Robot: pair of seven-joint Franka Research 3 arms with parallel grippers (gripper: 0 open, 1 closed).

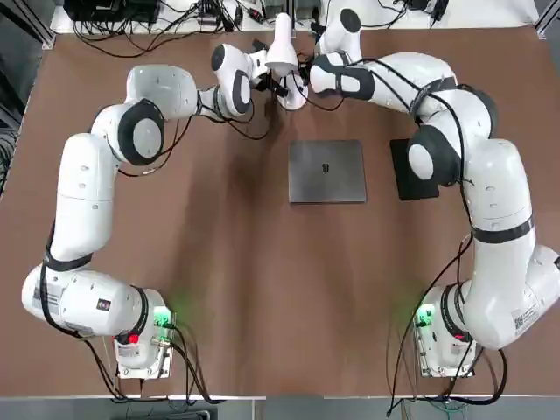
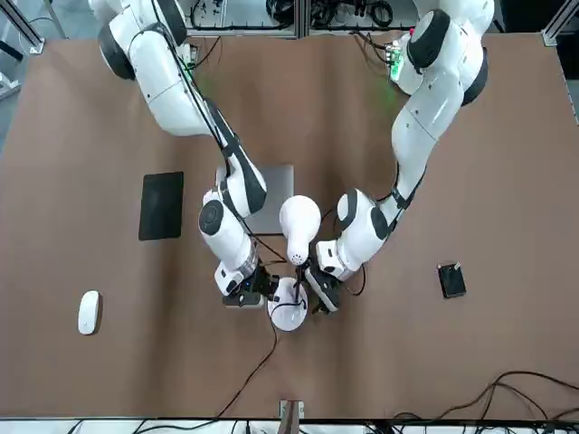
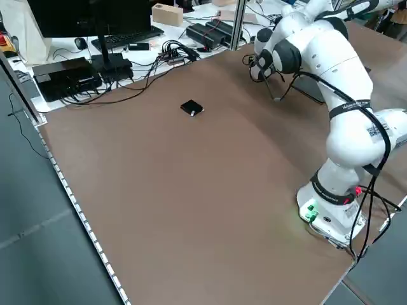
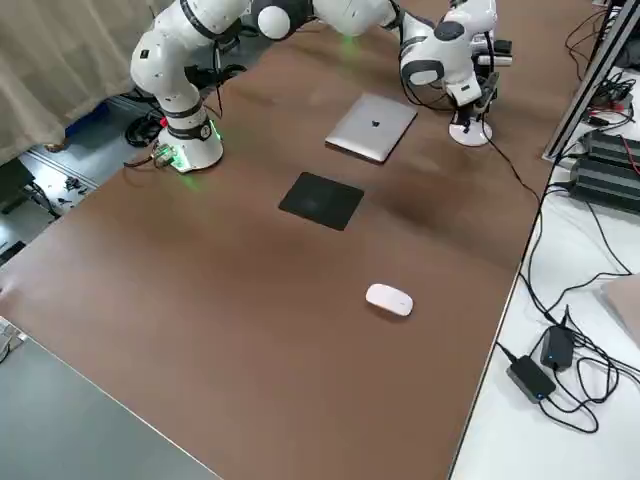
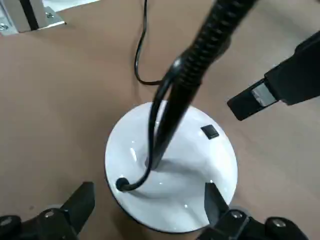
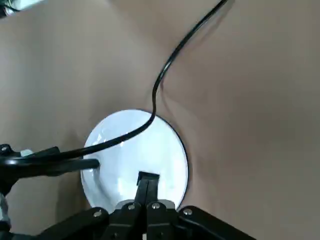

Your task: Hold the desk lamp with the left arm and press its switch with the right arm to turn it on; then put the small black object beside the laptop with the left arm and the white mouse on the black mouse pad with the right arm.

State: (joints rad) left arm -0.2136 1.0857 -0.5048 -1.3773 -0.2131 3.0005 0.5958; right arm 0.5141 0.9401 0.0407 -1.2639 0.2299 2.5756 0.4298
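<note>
The desk lamp stands at the table's far middle, its white head (image 1: 282, 44) over its round base (image 5: 170, 170). My left gripper (image 5: 147, 192) is open, one finger on each side of the base. My right gripper (image 6: 146, 182) is shut, its tips still short of the small black switch (image 5: 210, 131). The small black object (image 2: 450, 279) lies alone on my left. The grey laptop (image 1: 327, 171) lies nearer me than the lamp. Beside it is the black mouse pad (image 2: 161, 205). Far right rests the white mouse (image 2: 88, 312).
The lamp's black cable (image 6: 172, 60) trails off the far edge. Behind that edge stand a monitor, keyboard (image 3: 124, 38) and cable bundles. Power adapters (image 4: 545, 360) lie on the white bench there. Both arm bases sit at the near corners.
</note>
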